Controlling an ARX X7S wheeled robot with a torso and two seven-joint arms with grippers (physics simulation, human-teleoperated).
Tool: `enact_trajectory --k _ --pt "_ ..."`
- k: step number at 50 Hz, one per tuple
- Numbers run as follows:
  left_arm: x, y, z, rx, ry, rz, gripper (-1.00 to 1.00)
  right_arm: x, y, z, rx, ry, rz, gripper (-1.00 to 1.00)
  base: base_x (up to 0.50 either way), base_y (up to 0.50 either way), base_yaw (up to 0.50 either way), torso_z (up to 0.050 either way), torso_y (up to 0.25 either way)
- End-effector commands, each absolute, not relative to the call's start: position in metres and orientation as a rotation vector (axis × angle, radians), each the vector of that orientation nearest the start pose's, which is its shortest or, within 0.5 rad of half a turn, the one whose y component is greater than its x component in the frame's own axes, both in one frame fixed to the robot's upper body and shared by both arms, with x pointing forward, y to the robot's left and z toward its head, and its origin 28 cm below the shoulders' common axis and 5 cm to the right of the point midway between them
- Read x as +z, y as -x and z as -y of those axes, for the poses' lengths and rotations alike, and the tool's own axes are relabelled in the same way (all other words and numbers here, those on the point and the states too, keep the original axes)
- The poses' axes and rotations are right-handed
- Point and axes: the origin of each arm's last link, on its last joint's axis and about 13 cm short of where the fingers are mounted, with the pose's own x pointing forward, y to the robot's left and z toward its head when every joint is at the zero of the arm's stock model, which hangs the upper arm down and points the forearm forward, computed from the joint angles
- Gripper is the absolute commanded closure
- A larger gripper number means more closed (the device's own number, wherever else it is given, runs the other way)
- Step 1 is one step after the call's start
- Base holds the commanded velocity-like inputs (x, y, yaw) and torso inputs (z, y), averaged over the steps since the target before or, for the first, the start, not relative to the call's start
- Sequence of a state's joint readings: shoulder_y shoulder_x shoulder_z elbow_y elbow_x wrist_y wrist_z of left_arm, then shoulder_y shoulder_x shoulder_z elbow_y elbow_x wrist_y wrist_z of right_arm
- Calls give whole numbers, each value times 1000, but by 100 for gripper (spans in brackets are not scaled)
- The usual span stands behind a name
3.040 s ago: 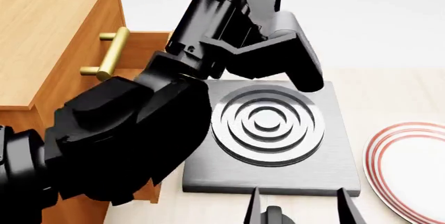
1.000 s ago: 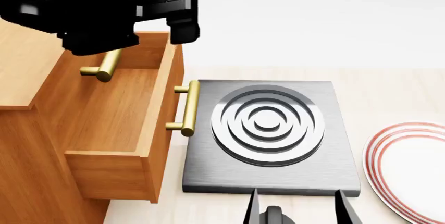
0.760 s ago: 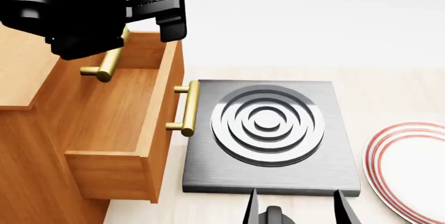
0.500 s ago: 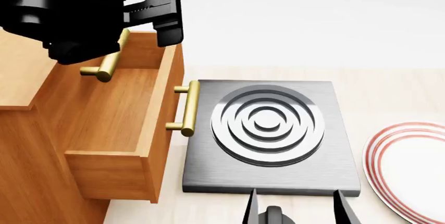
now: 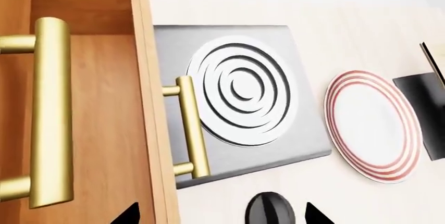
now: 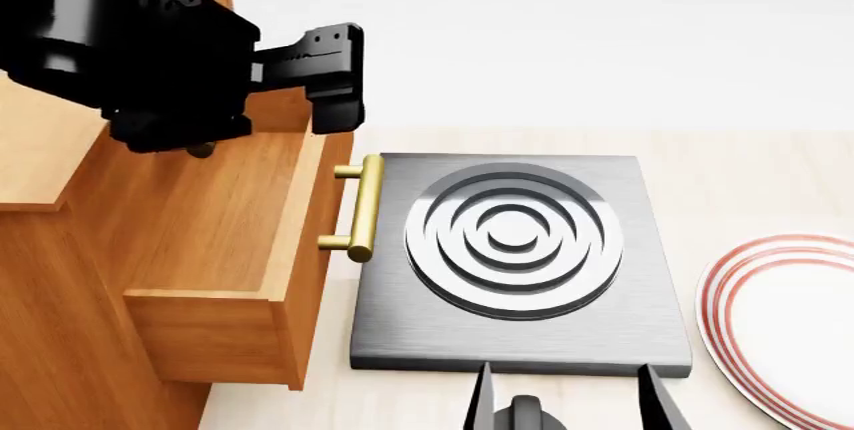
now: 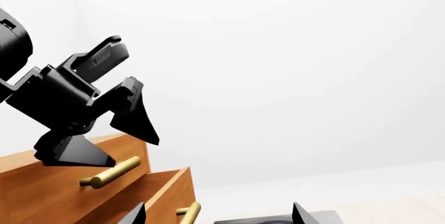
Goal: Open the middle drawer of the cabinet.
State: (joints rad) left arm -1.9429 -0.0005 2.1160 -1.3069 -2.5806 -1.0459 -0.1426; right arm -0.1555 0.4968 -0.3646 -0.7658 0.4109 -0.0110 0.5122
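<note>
The middle drawer [image 6: 254, 240] stands pulled well out of the cabinet [image 6: 54, 280], its open box at 9 o'clock in the head view. Its front faces the stove plate [image 6: 514, 250], and its brass handle [image 6: 358, 208] lies just beside that plate's left edge. In the left wrist view the same handle [image 5: 191, 127] runs along the drawer front, with the upper drawer's handle [image 5: 49, 112] larger and closer to the camera.

The left gripper [image 6: 314, 70] hangs at 11 o'clock in the head view, above the drawer's far corner and apart from it. It touches neither handle. The right wrist view shows it from the side [image 7: 122, 94]: its two fingers are spread with clear space between them, holding nothing, and the drawer sits below it at about 6 o'clock. The upper handle [image 7: 111, 172] lies just beneath its body.

The right gripper [image 6: 571, 400] shows only as two finger tips at 6 o'clock in the head view, at the near edge of the stove plate. The tips are wide apart and bare. The drawer is at about 10 o'clock from it, well apart.

A red-ringed plate [image 6: 787, 320] lies at 4 o'clock on the pale tabletop [image 6: 747, 180], apart from the stove plate.
</note>
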Motion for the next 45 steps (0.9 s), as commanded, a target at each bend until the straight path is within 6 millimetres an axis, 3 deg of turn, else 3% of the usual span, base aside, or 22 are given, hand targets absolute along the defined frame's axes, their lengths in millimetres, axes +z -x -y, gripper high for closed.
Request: enact_trajectory --k 1,36,45 --pt "338 -374 -155 -337 164 -895 -100 127 -139 86 128 -203 342 -100 0 0 0 0 0" --pt "302 -378 -160 -357 159 -984 -100 127 -140 85 132 -204 338 -100 0 0 0 0 0" --pt "282 -381 -162 -340 166 -1005 -100 127 -140 85 130 -203 339 -100 0 0 0 0 0"
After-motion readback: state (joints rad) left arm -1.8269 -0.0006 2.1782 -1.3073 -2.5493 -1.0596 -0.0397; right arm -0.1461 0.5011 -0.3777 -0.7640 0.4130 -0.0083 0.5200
